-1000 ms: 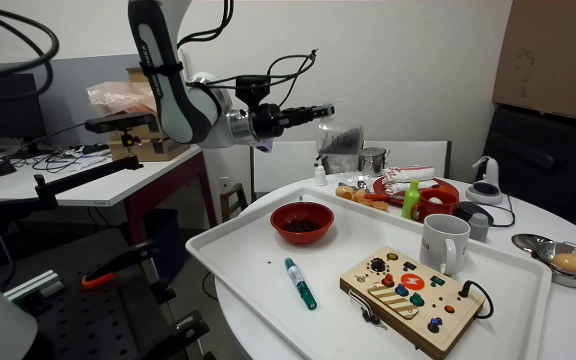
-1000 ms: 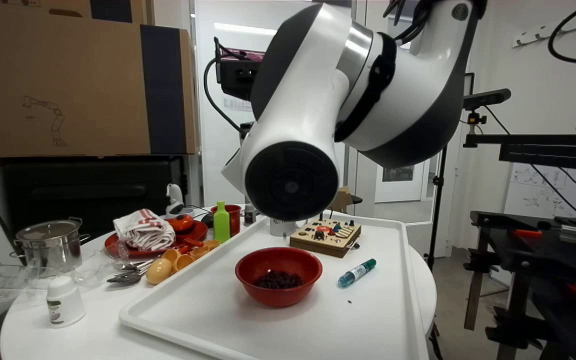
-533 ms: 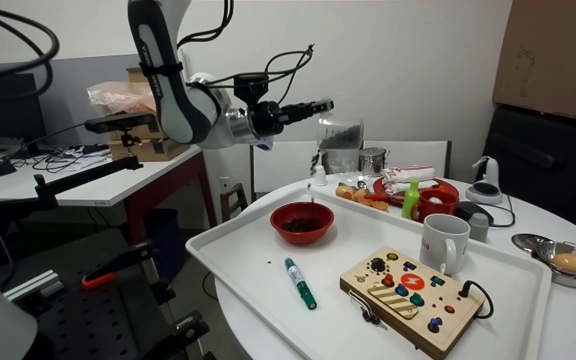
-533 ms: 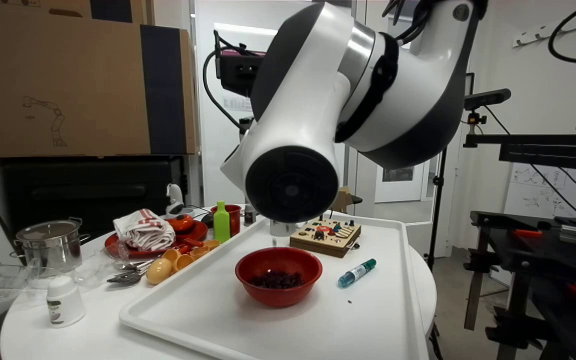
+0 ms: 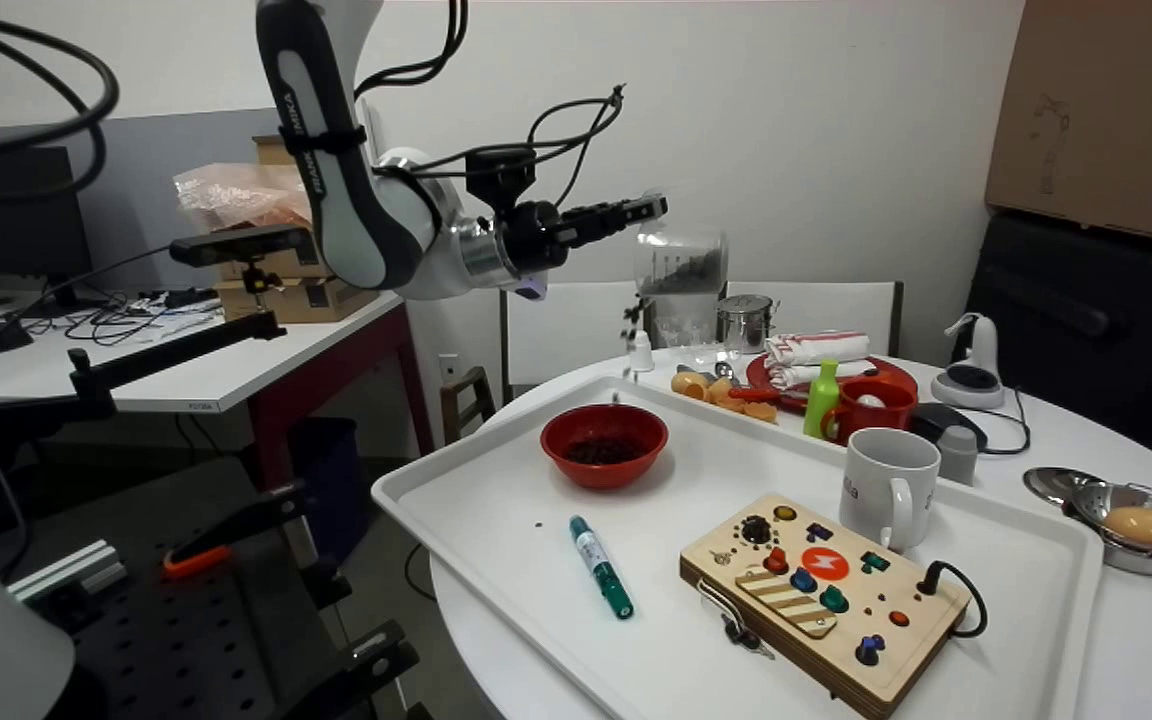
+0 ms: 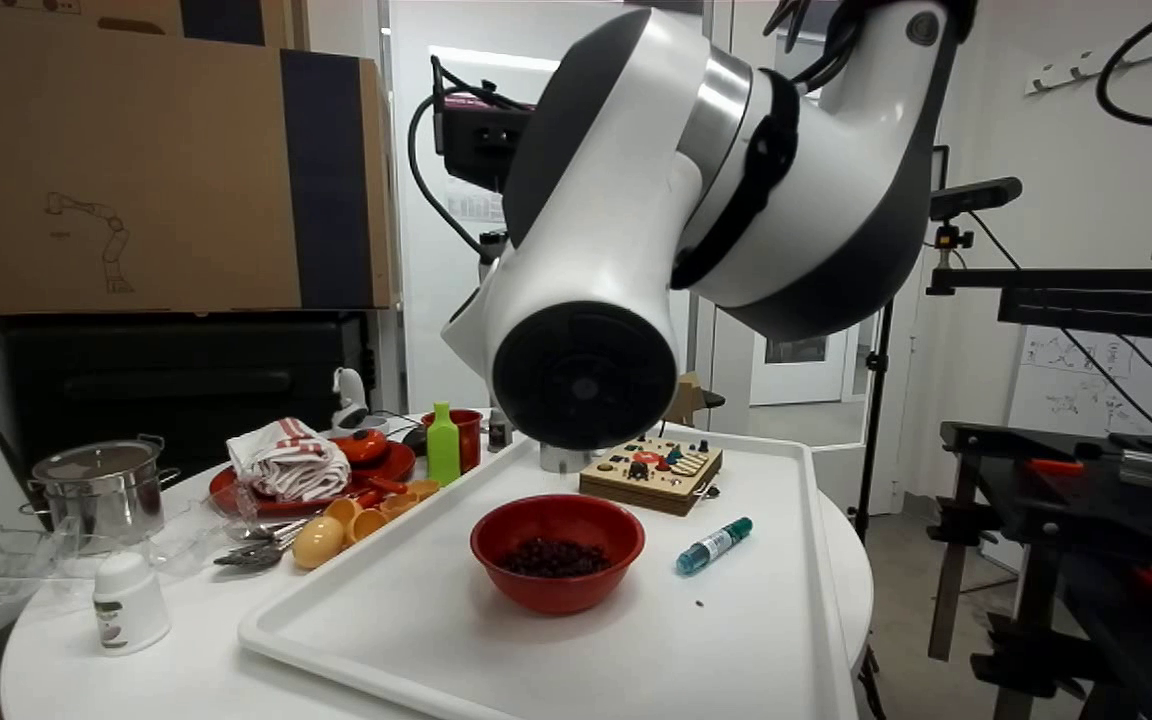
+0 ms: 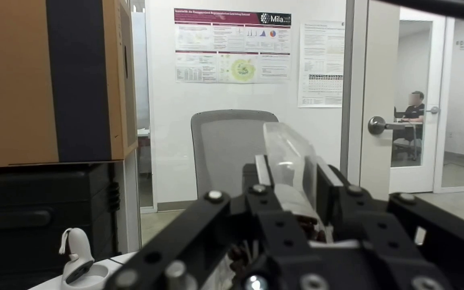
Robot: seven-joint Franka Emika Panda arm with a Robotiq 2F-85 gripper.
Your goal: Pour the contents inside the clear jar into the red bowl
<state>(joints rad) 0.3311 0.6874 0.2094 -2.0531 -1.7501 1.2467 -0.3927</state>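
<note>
The clear jar [image 5: 681,265] hangs tilted in the air, above and behind the red bowl [image 5: 604,478] in an exterior view. My gripper [image 5: 648,208] is shut on its handle; in the wrist view the clear handle [image 7: 286,151] sits between the pads. Dark pieces [image 5: 632,312] fall from the jar's lip toward the bowl's back rim. Many dark pieces remain inside the jar. The bowl, also seen in an exterior view [image 6: 558,598], stands upright on the white tray [image 5: 481,540] with a pile of dark pieces [image 6: 556,560] in it. The arm hides jar and gripper there.
On the tray are a green-capped pen [image 5: 601,567], a wooden control box [image 5: 826,590], a white mug [image 5: 889,490] and a small dark crumb [image 5: 539,524]. Behind it stand a white bottle [image 5: 641,351], a green bottle [image 5: 821,400] and a metal pot [image 6: 101,490].
The wrist has turned slightly and the jar's tilt has shifted a little. More dark pieces fall from its lip than one second ago. The bowl has not moved.
</note>
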